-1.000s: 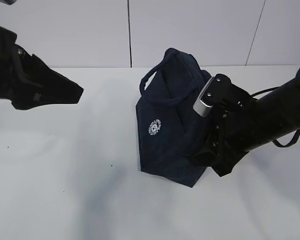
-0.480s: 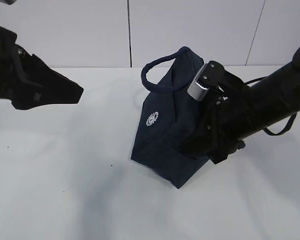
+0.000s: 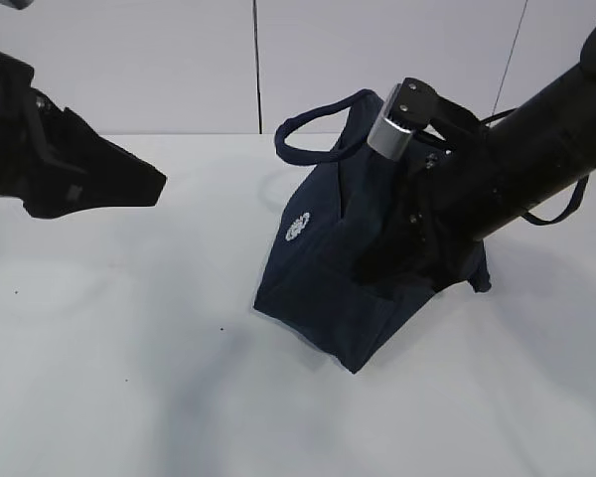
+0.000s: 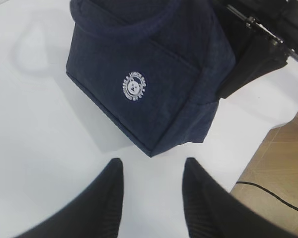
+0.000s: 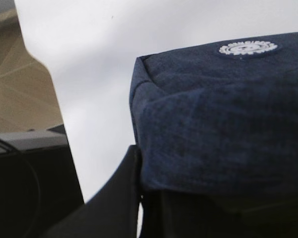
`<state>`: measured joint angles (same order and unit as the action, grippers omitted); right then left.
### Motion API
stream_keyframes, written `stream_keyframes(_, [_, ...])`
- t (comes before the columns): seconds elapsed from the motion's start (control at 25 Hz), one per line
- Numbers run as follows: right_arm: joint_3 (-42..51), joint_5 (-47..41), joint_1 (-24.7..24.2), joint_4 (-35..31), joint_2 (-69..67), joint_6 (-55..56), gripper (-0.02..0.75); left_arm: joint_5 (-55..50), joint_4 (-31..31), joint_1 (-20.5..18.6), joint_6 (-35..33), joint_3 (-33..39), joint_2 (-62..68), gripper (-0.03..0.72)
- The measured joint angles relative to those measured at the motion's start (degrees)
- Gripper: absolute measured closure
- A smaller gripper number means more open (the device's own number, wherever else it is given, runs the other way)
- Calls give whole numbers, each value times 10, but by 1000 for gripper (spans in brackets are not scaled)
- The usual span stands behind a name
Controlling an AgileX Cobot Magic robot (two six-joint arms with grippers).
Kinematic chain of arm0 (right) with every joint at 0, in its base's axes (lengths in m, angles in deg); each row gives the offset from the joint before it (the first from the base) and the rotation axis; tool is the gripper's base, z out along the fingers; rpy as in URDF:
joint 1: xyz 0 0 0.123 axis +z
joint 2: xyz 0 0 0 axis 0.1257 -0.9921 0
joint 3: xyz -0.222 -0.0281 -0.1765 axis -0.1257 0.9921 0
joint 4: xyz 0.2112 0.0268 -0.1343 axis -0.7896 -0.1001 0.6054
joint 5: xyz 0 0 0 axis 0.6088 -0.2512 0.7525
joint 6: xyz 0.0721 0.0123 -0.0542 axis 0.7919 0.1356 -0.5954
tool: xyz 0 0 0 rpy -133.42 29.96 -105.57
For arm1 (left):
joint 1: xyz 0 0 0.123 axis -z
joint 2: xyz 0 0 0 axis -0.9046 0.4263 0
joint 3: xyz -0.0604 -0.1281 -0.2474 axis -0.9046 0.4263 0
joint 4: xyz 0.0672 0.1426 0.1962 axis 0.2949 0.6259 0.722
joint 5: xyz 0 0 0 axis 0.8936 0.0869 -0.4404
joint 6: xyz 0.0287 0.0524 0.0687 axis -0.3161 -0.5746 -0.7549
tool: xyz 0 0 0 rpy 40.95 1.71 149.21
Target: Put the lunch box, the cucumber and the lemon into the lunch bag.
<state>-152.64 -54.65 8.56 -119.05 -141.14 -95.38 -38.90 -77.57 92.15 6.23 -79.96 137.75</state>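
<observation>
Lunch bag [image 3: 323, 268] stood on white table [image 3: 129, 378], tilted w/ its base corner toward the camera; round white logo [image 4: 134, 86] faced left, one loop handle [image 3: 313, 129] arched over the top. Right gripper [image 3: 417, 273] pressed against bag's right end, fabric bunched around it; its jaws were clamped on the fabric. Left gripper [image 4: 151, 191] hovered above table well left of bag, fingers [image 4: 111, 191] spread apart, holding nothing.
</observation>
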Motion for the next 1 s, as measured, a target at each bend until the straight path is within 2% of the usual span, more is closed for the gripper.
stream_keyframes(0.24, [0,-26,0,18,0,3,697,0,-16,3,-2,0,32,421])
stream_keyframes(0.56, [-1,-37,0,65,0,4,697,39,-42,45,-36,0,93,421])
stream_keyframes(0.76, [-12,-48,0,107,0,9,697,46,-46,46,-39,0,100,421])
stream_keyframes(1.0, [-46,-62,0,118,0,31,697,46,-46,46,-38,0,100,421])
